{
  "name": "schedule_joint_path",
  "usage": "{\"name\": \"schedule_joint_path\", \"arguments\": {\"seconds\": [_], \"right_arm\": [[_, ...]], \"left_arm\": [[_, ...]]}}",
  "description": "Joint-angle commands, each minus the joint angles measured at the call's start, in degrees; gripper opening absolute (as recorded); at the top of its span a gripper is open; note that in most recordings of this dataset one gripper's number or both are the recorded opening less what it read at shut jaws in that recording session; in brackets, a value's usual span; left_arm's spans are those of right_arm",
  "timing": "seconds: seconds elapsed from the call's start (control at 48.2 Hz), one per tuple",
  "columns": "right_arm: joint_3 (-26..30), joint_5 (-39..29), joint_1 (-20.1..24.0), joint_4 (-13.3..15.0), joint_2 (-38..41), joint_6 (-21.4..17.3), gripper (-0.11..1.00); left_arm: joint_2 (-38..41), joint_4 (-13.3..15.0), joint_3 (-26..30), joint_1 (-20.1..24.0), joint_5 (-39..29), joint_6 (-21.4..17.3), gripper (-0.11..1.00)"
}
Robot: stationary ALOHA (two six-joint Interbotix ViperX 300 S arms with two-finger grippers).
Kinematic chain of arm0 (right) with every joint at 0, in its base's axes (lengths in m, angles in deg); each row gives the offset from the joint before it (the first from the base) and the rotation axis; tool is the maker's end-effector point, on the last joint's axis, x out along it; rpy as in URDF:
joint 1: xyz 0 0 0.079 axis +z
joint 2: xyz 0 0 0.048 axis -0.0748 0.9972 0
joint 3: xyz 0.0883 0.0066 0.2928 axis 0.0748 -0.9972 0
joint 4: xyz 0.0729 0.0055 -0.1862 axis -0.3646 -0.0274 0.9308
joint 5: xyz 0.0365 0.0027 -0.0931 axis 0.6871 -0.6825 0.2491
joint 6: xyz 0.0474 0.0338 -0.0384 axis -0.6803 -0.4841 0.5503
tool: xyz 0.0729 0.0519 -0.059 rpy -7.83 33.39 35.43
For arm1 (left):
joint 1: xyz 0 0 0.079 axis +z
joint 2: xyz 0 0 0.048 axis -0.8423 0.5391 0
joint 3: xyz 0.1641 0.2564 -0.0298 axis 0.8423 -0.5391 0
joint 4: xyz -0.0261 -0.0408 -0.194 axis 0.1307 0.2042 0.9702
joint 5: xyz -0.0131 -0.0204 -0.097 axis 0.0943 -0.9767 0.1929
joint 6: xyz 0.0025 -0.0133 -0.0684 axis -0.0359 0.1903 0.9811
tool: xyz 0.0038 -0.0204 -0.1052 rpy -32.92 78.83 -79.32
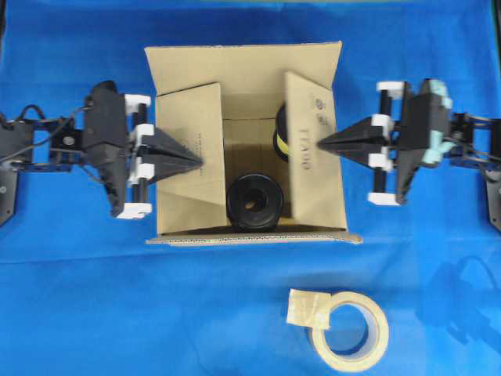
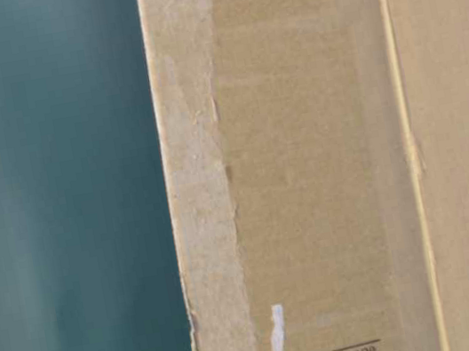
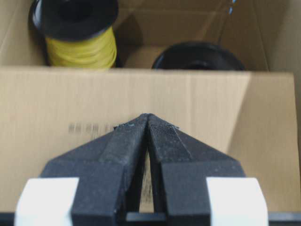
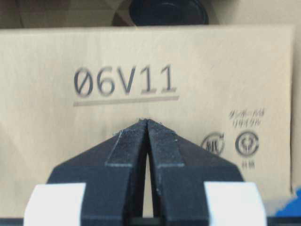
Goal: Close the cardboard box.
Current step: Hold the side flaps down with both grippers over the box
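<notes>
The brown cardboard box (image 1: 246, 66) stands in the middle of the blue cloth with its top open. Its left flap (image 1: 192, 157) and right flap (image 1: 313, 149) lean inward, partly folded. The far flap lies back and the near flap hangs outward. My left gripper (image 1: 200, 163) is shut, its tip resting on the left flap (image 3: 141, 94). From the other side my right gripper (image 1: 319, 143) is shut too, its tip on the right flap (image 4: 141, 56) printed 06V11. Neither holds anything. The table-level view shows the box wall (image 2: 324, 169) close up.
Inside the box sit a black spool (image 1: 253, 202) and a yellow-wound spool (image 1: 280, 139). A beige tape roll (image 1: 348, 329) lies on the cloth in front of the box, right of centre.
</notes>
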Motion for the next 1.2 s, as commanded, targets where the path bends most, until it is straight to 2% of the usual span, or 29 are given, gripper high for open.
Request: {"name": "schedule_joint_path", "arguments": {"seconds": [0.0, 0.332, 0.727, 0.997, 1.184], "right_arm": [[3.34, 0.62, 0.0, 0.18, 2.2, 0.09, 0.0], [7.47, 0.53, 0.0, -0.09, 9.67, -0.09, 0.0], [7.47, 0.7, 0.35, -0.26, 10.28, -0.18, 0.0], [7.47, 0.53, 0.35, -0.26, 10.28, -0.18, 0.0], [7.47, 0.53, 0.35, -0.26, 10.28, -0.18, 0.0]], "left_arm": [[0.79, 0.0, 2.55, 0.0, 0.26, -0.44, 0.0], [6.59, 0.0, 4.75, 0.26, 0.18, -0.7, 0.0], [8.0, 0.0, 5.98, 1.49, 1.23, -0.62, 0.0], [11.78, -0.09, 13.01, 5.19, 0.35, -1.49, 0.0], [14.24, -0.09, 17.93, 7.21, -0.88, -5.89, 0.0]]}}
